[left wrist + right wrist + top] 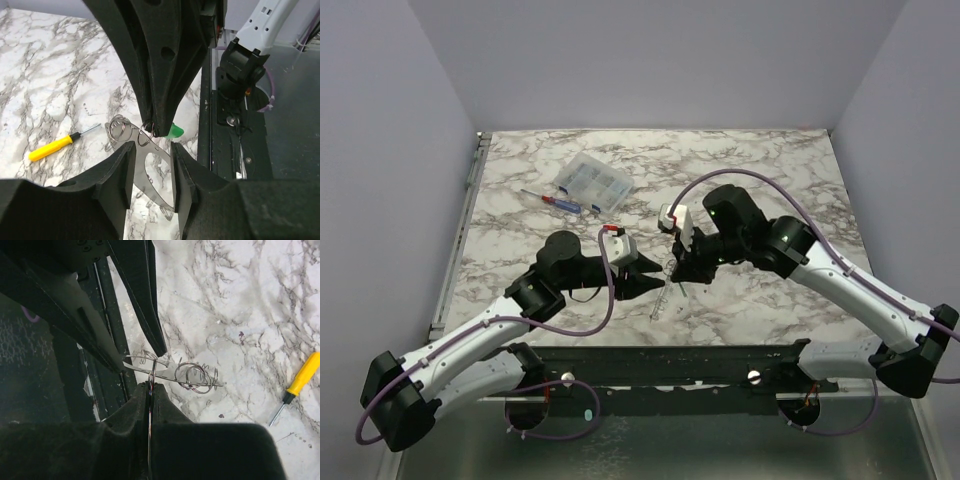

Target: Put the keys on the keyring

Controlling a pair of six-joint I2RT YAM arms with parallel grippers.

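Observation:
The keyring (150, 172) is a thin pale grey band bent into a loop, held well above the table. My left gripper (152, 147) has the loop between its two fingers (122, 170), which are still open. Silver split rings (120, 129) hang on the band; they also show in the right wrist view (197, 377). My right gripper (150, 386) is shut on a thin metal ring seen edge-on, touching the band (175, 374). The green key head (176, 131) sticks out beside the right fingertips (155, 129). In the top view both grippers (655, 278) (682, 272) meet over the keyring (658, 300).
A yellow screwdriver with a silver tip (52, 148) lies on the marble behind the grippers, also in the right wrist view (302, 375). A clear compartment box (592, 182) and a red-and-blue screwdriver (555, 200) lie at the back left. The table's front rail (670, 365) is close in front.

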